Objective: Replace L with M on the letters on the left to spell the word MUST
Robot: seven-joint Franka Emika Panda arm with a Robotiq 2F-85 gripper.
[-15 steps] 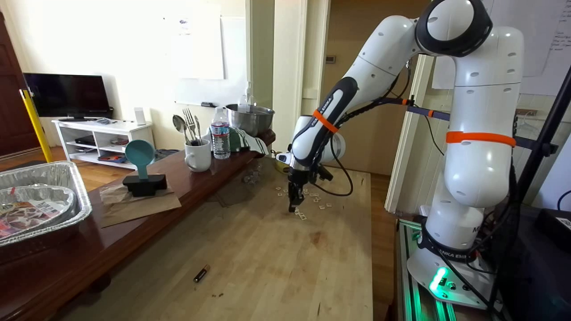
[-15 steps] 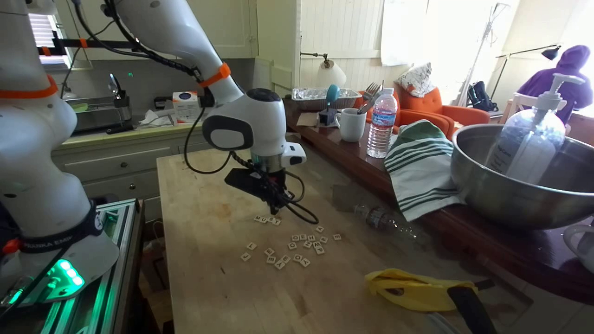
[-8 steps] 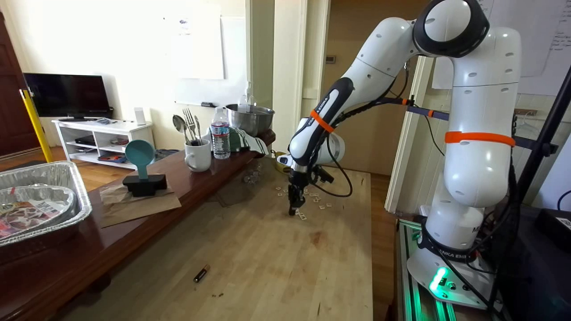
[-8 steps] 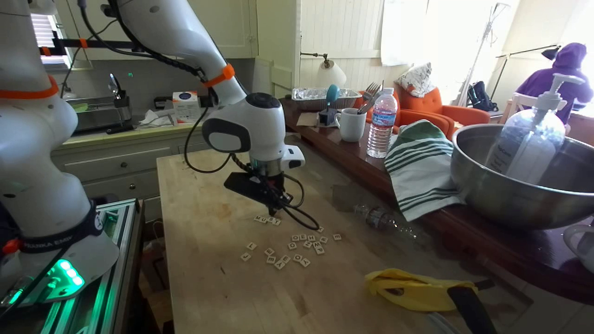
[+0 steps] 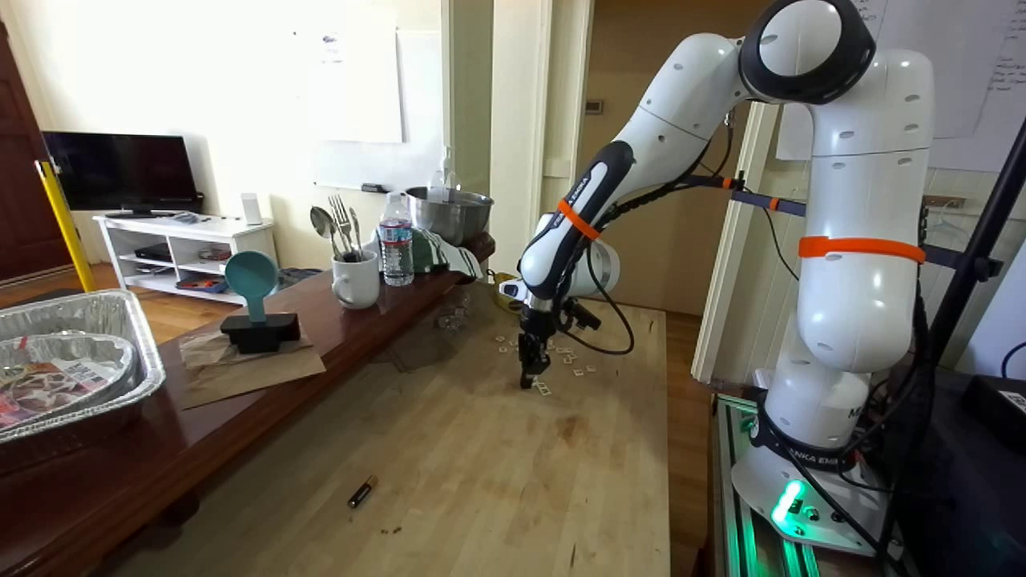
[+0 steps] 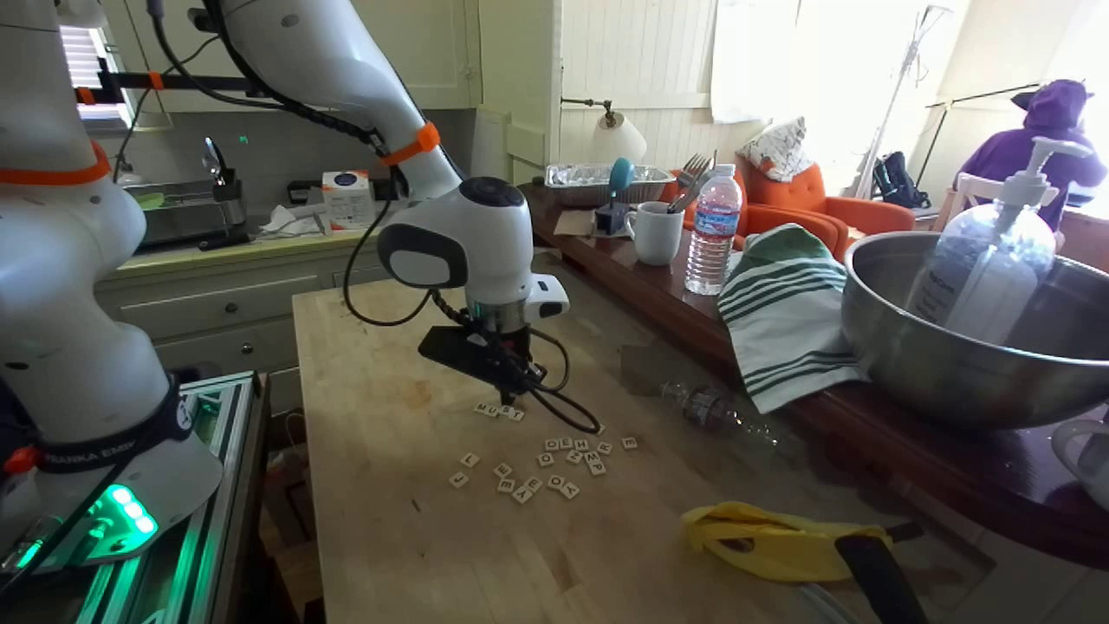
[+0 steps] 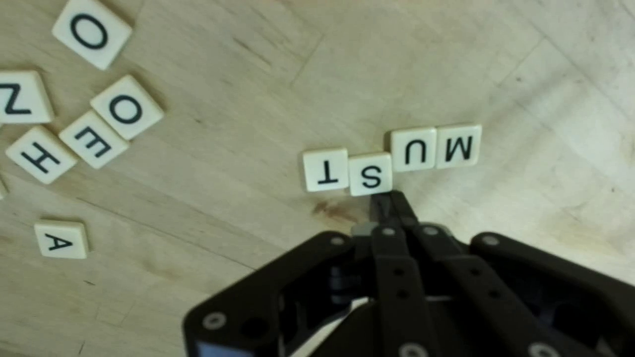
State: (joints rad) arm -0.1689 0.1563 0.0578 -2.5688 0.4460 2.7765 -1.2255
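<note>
In the wrist view the letters M [image 7: 459,145], U [image 7: 414,149], S [image 7: 371,173] and T [image 7: 326,169] lie flat in a row, upside down there. M and U sit side by side. S and T are set slightly off from them, closer to me. My gripper [image 7: 390,196] is shut with nothing between its fingers. Its tips are right at the near edge of S; whether they touch it I cannot tell. In an exterior view the row reads MUST [image 6: 499,411], beneath the gripper. A loose tile that looks like L [image 6: 470,460] lies apart from the row.
Several more loose letters, among them O [image 7: 89,30] and A [image 7: 60,239], are scattered beside the row. A clear plastic bottle [image 6: 710,407] and a yellow item [image 6: 771,542] lie on the table. A battery [image 5: 362,491] is farther off. A raised dark wooden counter [image 5: 345,340] borders one side.
The gripper has come down a little toward the tabletop beside the row, staying shut. The letters show no visible movement.
</note>
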